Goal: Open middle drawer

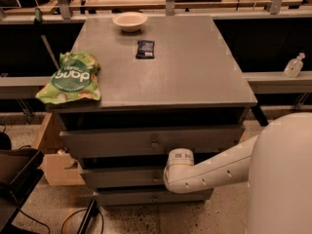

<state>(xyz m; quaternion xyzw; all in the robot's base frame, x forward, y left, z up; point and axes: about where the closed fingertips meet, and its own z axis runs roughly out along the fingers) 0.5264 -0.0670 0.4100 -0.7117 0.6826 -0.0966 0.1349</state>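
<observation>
Apparently unopened: middle drawer looks shut. Gripper is at its knob, grasp cannot be told. The whole pull remains.

The end effector, seemingly at the middle drawer, is hidden behind the arm's white wrist.

On the grey cabinet: a green-and-white bag at its left edge, a cream bowl at its back. The white gripper is at the cabinet's grey middle drawer.
</observation>
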